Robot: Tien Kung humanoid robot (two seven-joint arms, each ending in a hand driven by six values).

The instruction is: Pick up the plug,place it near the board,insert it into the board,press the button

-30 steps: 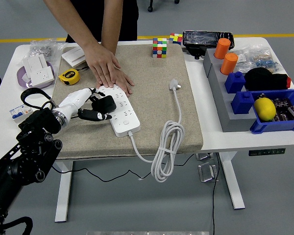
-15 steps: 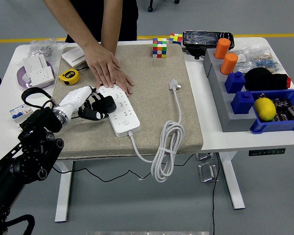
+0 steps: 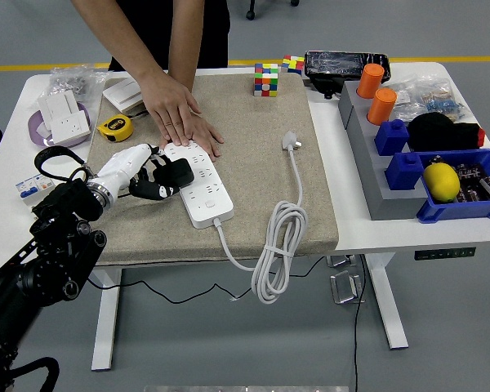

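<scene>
Black, blocky plug (image 3: 173, 173) sits clamped in the left hand (image 3: 139, 173) atop the white board (image 3: 200, 186); at 12 o'clock, a person's hand (image 3: 178, 116) pins the board's far end.

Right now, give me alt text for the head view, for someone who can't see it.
The robot's left hand holds a black plug over a white power strip on a beige mat, while a person's hand presses the strip's far end flat.
</scene>
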